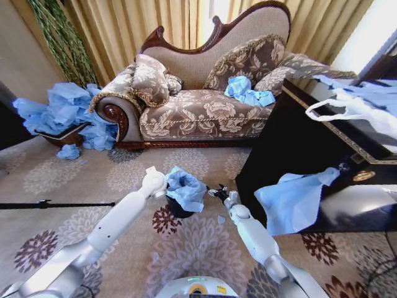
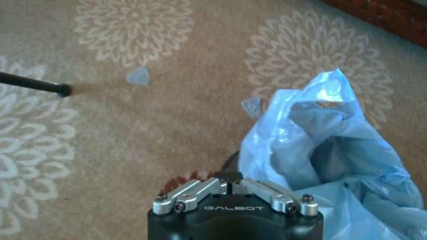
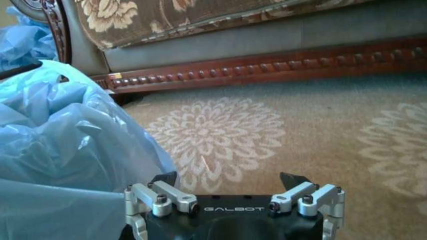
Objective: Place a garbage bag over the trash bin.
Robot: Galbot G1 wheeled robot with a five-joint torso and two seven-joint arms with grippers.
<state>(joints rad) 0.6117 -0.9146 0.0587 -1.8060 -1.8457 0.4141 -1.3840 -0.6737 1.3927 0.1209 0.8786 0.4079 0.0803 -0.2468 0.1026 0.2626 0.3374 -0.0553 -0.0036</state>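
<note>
A patterned carpet with pale flower medallions covers the floor. At its far edge stands a brown floral sofa with a carved wooden base, a crumpled blue bag lying on its seat. Along the carpet's right edge is a dark cabinet, with a larger flat light-blue bag hanging down its near corner and a white plastic bag on top. A heap of blue bags lies at the carpet's far left corner, beside the sofa's arm.

Near the middle of the carpet, in front of the sofa, sits the trash bin, small, round and black. The garbage bag, thin light-blue film, is draped loosely and crumpled over its top, hiding most of it.

The left gripper is just beside the bag's left side; in the left wrist view its fingers are clenched together, pinching nothing. The right gripper is just beside the bag's right side, its fingers spread apart and released, grasping nothing.

Two small scraps of blue film lie on the carpet near the bin.
</note>
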